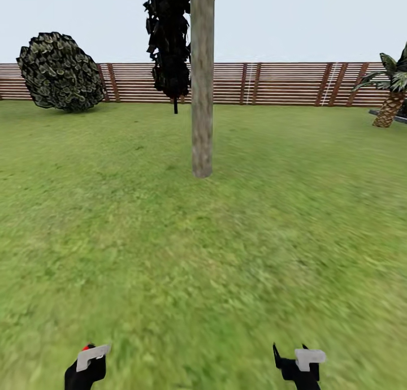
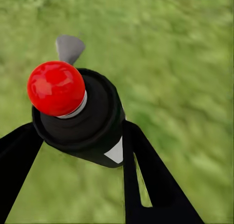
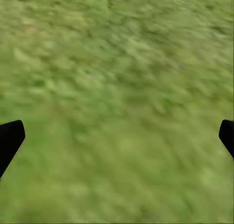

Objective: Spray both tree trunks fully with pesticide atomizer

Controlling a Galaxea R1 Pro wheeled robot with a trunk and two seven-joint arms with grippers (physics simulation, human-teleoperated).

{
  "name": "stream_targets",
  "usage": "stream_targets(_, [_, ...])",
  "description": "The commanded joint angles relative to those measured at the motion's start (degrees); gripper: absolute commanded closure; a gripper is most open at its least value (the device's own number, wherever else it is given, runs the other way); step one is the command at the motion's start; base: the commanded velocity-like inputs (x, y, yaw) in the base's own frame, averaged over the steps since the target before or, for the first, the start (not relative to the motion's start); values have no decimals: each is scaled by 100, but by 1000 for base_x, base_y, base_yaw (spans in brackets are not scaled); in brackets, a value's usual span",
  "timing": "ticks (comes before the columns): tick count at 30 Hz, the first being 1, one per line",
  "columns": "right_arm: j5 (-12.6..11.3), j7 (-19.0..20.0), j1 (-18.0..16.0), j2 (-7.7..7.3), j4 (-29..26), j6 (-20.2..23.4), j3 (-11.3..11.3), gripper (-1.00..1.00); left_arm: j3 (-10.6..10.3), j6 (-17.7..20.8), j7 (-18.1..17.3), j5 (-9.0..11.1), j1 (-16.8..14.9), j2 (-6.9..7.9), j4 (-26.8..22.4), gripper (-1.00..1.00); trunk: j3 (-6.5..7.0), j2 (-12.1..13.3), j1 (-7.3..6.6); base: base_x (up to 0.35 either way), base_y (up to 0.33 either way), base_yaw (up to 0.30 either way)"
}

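Bush (image 1: 60, 72): round, dark and mottled, at the far left, standing on the grass against the fence.
Fence (image 1: 282, 83): brown horizontal slats running across the whole back of the lawn under a pale sky.
Far tree (image 1: 168, 39): dark ragged foliage hanging over a thin stem, just left of the near trunk and further back, close to the fence.
Tree trunk (image 1: 202, 79): straight grey-brown column, upright, centre of the head view, rising out of the top of the picture; its base meets the grass well ahead of both grippers.
Palm (image 1: 391, 90): short, scaly orange-brown stem with green fronds, at the far right by the fence.
Floor (image 1: 226, 254): blurry green grass all over the foreground.
Left gripper (image 1: 86, 369): low at the left edge of the head view, its 2 black fingers (image 2: 146, 180) clamped on either side of the pesticide atomizer.
Pesticide atomizer (image 2: 85, 118): held in the left gripper above the grass; dark body, white patch on its side, red round tip showing just above the gripper in the head view.
Right gripper (image 1: 298, 364): low at the right, jaws spread wide apart, nothing between them, grass beneath.
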Motion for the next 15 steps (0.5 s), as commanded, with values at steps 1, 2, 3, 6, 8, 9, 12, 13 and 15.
stream_targets(1, [-15,-1,-3,0,4,-17,5,-100,-23,-20,10,39,-2,2,4,100,-5,-2,2,339,0,0])
stream_targets(2, [-17,-1,-3,0,4,-17,5,-100,-23,-20,10,39,-1,2,4,100,-5,-2,2,339,0,0])
stream_targets(3, [-16,-1,-3,0,4,-17,5,-100,-23,-20,10,39,-3,2,4,100,-5,-2,2,339,0,0])
stream_targets(6, [-15,-1,-3,0,1,-17,5,-100,-23,-20,10,39,-5,2,4,100,-5,-2,2,339,0,0])
stream_targets(8, [-15,-1,-3,0,3,-17,5,-100,-23,-20,10,39,-3,2,4,100,-5,-2,2,339,0,0])
stream_targets(9, [-15,-1,-3,0,3,-17,5,-100,-23,-20,10,39,-4,2,4,100,-5,-2,2,339,0,0])
stream_targets(12, [-17,-1,-3,0,4,-17,5,-100,-23,-20,10,39,-2,2,4,100,-5,-2,2,339,0,0])
stream_targets(13, [-16,-1,-3,0,4,-17,5,-100,-23,-20,10,39,-2,2,4,100,-5,-2,2,339,0,0])
stream_targets(15, [-16,-1,-3,0,4,-17,5,-100,-23,-20,10,39,-3,2,4,100,-5,-2,2,339,0,0])
